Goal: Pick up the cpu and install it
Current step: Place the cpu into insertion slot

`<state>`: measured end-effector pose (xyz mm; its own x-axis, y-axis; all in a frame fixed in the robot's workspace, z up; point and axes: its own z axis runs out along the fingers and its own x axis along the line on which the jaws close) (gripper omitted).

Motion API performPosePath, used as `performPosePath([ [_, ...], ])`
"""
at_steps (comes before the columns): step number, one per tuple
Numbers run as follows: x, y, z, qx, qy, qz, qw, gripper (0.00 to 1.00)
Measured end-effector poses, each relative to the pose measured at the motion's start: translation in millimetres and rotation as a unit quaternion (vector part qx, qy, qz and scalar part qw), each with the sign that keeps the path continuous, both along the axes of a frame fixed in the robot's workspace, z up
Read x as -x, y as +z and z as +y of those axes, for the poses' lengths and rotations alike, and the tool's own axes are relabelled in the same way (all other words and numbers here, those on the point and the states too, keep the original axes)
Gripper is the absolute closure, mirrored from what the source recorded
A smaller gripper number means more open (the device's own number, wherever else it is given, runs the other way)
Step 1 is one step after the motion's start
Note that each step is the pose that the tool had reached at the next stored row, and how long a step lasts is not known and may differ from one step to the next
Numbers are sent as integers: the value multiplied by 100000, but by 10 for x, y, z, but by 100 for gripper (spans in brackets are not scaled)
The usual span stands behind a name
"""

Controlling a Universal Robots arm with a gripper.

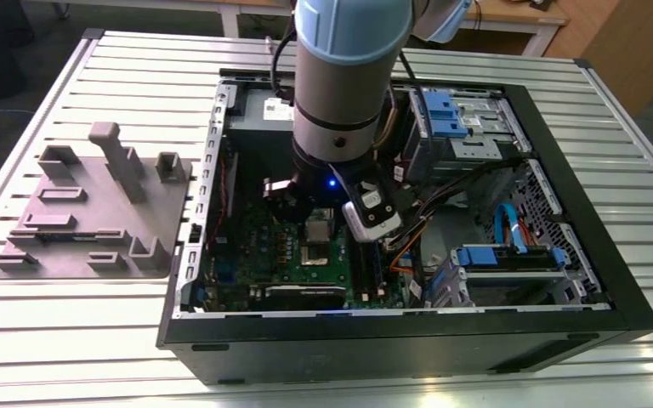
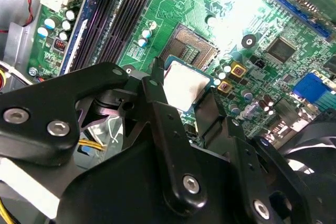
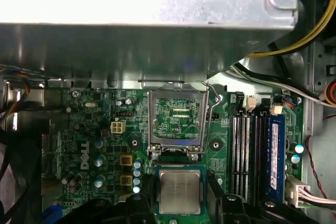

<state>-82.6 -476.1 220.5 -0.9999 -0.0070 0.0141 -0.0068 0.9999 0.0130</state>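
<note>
The cpu [image 3: 179,191] sits in the gripper [image 2: 182,92] — above the motherboard [image 3: 89,145].

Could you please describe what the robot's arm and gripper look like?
The arm is a grey tube with a pale blue cap and a black wrist carrying a small blue light. The gripper is black, with jointed link fingers fastened by silver screws.

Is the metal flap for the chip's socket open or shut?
Open. The flap stands flipped up in the first wrist view; the socket lies bare in the second wrist view.
</note>
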Motion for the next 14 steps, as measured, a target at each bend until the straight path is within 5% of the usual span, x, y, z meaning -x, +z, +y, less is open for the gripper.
performPosePath([
  [7, 5, -77, -6, 136, 1, 16, 100000, 53],
  [12, 5, -110, -20, 1133, 4, 41, 99994, 53],
  [14, 6, -128, -36, 1198, 0, 79, 99993, 53],
])
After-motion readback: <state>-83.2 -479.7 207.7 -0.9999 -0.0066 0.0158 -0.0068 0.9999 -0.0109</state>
